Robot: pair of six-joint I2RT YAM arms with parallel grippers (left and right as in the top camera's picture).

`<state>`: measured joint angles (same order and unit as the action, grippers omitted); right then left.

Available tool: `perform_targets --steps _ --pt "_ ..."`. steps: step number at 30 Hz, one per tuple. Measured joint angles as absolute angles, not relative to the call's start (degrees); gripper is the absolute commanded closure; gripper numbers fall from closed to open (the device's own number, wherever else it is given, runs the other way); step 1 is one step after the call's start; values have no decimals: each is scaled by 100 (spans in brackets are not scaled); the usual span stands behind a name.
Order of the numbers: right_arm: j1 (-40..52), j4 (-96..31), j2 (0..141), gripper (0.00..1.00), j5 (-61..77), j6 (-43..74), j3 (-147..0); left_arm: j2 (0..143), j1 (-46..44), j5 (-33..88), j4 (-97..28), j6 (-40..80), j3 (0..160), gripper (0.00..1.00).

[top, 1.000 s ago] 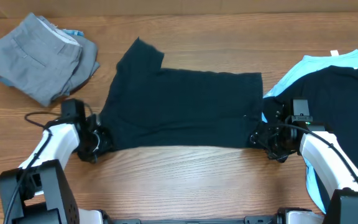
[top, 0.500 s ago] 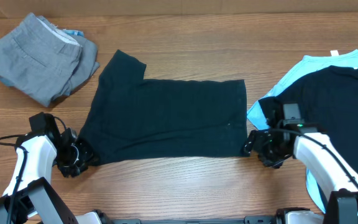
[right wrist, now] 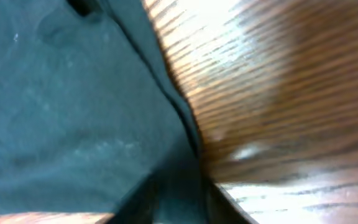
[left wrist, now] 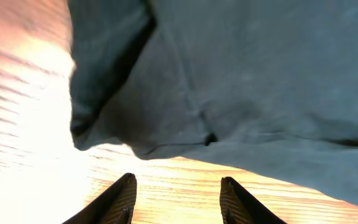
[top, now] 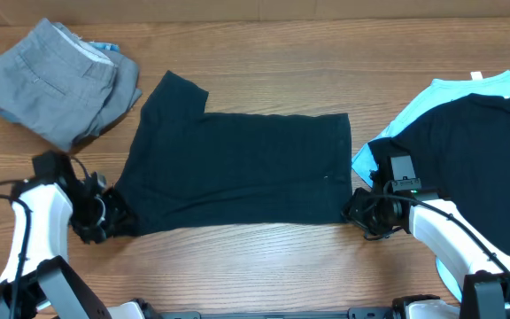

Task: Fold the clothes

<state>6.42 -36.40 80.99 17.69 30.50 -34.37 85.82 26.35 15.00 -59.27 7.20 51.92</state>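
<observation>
Overhead, the black T-shirt (top: 237, 164) lies flat in the middle of the frame as a wide rectangle, with one sleeve (top: 173, 93) jutting out at its upper left. It looks like a garment already doubled over once lengthwise. By my reckoning the sleeve has yet to be tucked in and the crosswise folds are not yet done, so the job is perhaps a third along. The left gripper (top: 112, 217) sits at the lower left corner; its wrist view shows the fingers (left wrist: 122, 200) parted and empty, the hem just ahead of them on the table (top: 255, 266). The right gripper (top: 359, 213) is at the lower right corner; its wrist view is too blurred to tell whether it pinches the cloth. Trousers (top: 47, 80) are heaped at upper left, and a blue shirt (top: 494, 86) is at far right.
</observation>
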Motion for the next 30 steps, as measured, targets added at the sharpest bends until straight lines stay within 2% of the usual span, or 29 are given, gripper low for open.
perform_targets --steps 6,7,9,10,12,16,19,22,25,30 --pt "635 -5288 8055 96 1588 3594 -3470 8556 2635 1529 -6504 596 5988 53" --pt "628 -5706 8007 92 1490 3715 -3496 8549 2635 1544 -6545 591 6075 53" --pt "611 -6180 7874 50 1326 3929 -3553 8519 2635 1584 -6582 563 6191 51" --pt "604 -6311 7800 40 1245 3959 -3597 8506 2635 1619 -6578 532 6217 51" --pt "604 -6401 7642 31 1081 4056 -3706 8475 2628 1826 -6560 397 6265 52" --pt "598 -6331 7419 25 792 4117 -3983 8473 2440 2222 -6313 113 6329 49" --pt "565 -6202 7376 24 596 4034 -4298 8473 2084 2370 -5944 -23 6399 47" --pt "499 -5861 7376 26 491 3819 -4757 8473 1734 2456 -5583 -80 6532 44" --pt "486 -5374 7358 29 464 3642 -5111 8473 1391 2486 -5063 -130 6720 46" --pt "486 -4705 7341 28 670 3500 -5225 8650 832 2241 -4515 -178 7310 41"
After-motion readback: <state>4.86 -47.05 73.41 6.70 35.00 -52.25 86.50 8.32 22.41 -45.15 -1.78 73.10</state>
